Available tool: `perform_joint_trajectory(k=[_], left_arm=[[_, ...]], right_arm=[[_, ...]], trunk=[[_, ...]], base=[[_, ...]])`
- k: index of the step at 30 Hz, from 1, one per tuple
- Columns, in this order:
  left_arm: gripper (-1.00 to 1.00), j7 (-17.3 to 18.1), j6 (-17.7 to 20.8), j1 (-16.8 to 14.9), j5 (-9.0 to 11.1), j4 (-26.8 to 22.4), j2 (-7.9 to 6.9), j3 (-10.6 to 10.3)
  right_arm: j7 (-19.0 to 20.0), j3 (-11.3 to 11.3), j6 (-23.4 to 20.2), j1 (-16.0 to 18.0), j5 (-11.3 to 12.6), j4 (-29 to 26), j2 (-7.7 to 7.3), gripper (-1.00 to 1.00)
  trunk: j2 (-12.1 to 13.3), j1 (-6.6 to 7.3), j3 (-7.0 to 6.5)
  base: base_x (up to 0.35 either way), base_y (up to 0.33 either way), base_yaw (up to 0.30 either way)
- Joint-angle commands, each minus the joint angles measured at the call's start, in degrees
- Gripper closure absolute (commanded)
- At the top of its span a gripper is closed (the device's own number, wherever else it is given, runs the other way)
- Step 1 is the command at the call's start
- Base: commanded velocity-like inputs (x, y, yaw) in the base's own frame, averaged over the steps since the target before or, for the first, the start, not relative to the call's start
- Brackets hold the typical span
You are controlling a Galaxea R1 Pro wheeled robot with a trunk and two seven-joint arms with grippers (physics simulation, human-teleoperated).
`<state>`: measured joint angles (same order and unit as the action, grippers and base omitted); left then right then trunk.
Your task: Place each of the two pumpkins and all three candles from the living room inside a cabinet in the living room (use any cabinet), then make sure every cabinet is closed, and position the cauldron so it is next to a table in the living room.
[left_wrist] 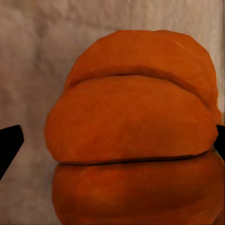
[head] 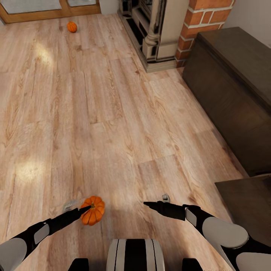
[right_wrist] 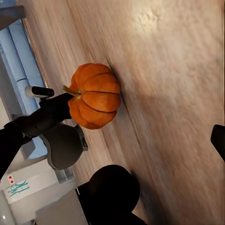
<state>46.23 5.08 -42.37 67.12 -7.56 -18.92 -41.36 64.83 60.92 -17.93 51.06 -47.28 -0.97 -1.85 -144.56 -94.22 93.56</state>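
Note:
One small orange pumpkin [head: 93, 210] hangs above the floor just ahead of my trunk, with my left gripper [head: 87, 208] shut on it. In the left wrist view this pumpkin [left_wrist: 133, 122] spans the gap between the two black fingertips [left_wrist: 9, 146]. From the right wrist it shows as a ribbed pumpkin [right_wrist: 93, 96] with its stem against the left finger. A second pumpkin [head: 72, 26] lies on the floor far ahead at the left. The long dark-brown cabinet [head: 229, 90] stands along the right, its fronts closed. My right gripper [head: 147, 204] hovers open and empty, both fingertips [right_wrist: 218, 140] visible.
A brick-and-stone fireplace [head: 165, 30] stands at the far right, beyond the cabinet. A second dark-brown surface [head: 246, 203] juts in at the near right. Wide wooden floor [head: 113, 113] stretches between me and the far pumpkin. A wood-framed window [head: 49, 9] runs along the far wall.

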Motion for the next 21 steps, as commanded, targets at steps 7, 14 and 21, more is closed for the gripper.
perform_joint_trajectory(k=[7, 14, 21], left_arm=[[-1.0, -0.18, -0.07, 0.0, -0.64, 0.06, 1.39, -0.37], [1.0, 0.68, -0.3, 0.0, -0.76, -0.02, 1.85, -0.52], [1.0, 10.63, -0.33, -0.03, -0.54, -0.66, 0.04, -0.34]], right_arm=[[-0.05, -0.01, 0.0, 0.0, 0.0, 0.0, 0.01, -1.0], [-0.05, -0.01, 0.0, 0.0, 0.0, 0.0, 0.01, -1.0], [-0.05, -0.01, 0.0, 0.0, 0.0, 0.0, 0.0, -1.0]], trunk=[[0.0, -0.01, -0.48], [0.0, -0.01, -0.54], [0.0, -0.01, -0.54]], base=[[0.0, 0.0, -0.189], [0.0, 0.0, -0.022], [0.0, 0.0, 0.0]])
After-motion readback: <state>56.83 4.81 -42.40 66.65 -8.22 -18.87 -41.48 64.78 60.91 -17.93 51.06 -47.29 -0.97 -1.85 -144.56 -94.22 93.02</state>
